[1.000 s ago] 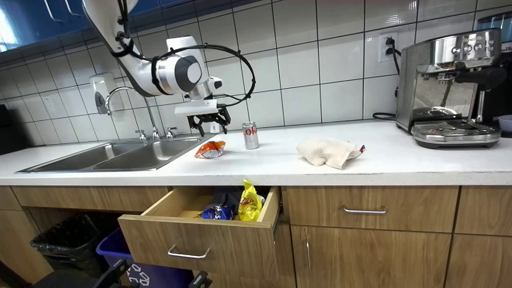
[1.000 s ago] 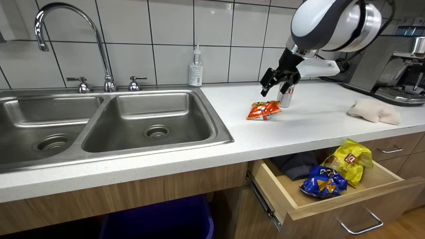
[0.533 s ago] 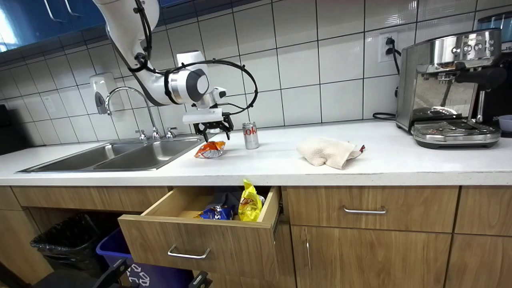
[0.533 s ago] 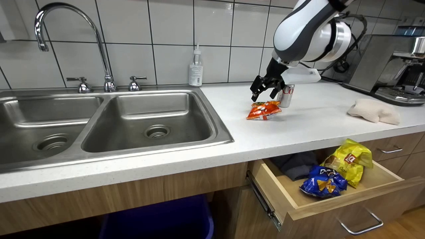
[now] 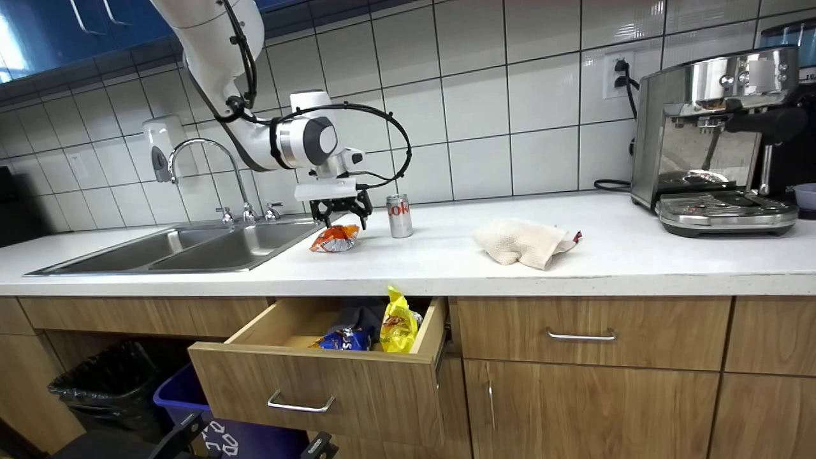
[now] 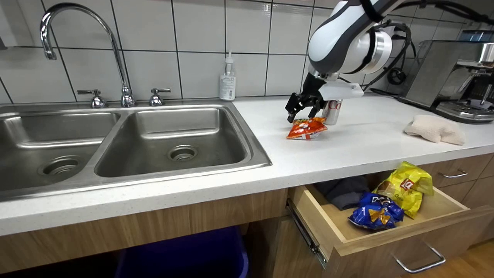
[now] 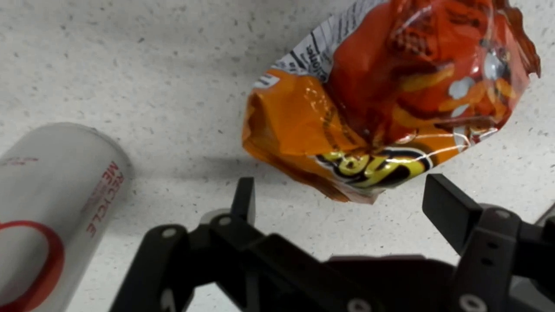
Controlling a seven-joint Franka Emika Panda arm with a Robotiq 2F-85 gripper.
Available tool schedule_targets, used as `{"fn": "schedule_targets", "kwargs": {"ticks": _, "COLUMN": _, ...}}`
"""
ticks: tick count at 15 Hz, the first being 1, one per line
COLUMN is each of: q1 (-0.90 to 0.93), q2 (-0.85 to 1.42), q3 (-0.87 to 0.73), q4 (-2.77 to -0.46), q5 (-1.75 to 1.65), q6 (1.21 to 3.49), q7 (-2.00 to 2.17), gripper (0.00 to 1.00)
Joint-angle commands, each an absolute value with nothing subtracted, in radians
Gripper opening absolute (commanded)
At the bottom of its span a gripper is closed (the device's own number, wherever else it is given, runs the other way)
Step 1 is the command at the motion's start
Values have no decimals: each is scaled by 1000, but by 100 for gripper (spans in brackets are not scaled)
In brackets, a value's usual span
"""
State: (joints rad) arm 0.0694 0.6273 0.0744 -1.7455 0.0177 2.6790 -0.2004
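White countertop (image 5: 433, 261); my gripper (image 7: 340, 190), fingers apart, hanging just above the orange bag (image 7: 381, 99); that bag, on the countertop, mostly beyond my fingertips in wrist view, long axis aslant; silver can (image 7: 56, 195), upright near the bag.

Bare tabletop (image 7: 186, 125) leaves a gap between the orange snack bag (image 7: 390, 99) and Coke can (image 7: 60, 195) (an upright obstacle near the tool (image 7: 340, 195)).

Both exterior views face the tiled wall (image 5: 478, 102), sharing the orange bag (image 7: 386, 99) the wrist view sees closely from above
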Motion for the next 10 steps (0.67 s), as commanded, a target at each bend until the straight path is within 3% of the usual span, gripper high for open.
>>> {"fn": "schedule_targets", "kwargs": {"ticks": 1, "q1": 65, "q2": 642, "q3": 93, "q4": -1703, "q5": -3, "q6": 2615, "q7": -194, "gripper": 100}}
{"fn": "schedule_targets", "kwargs": {"ticks": 10, "q1": 56, "q2": 594, "q3": 94, "q4": -1767, "q5": -26, "q6": 2613, "q7": -217, "gripper": 100}}
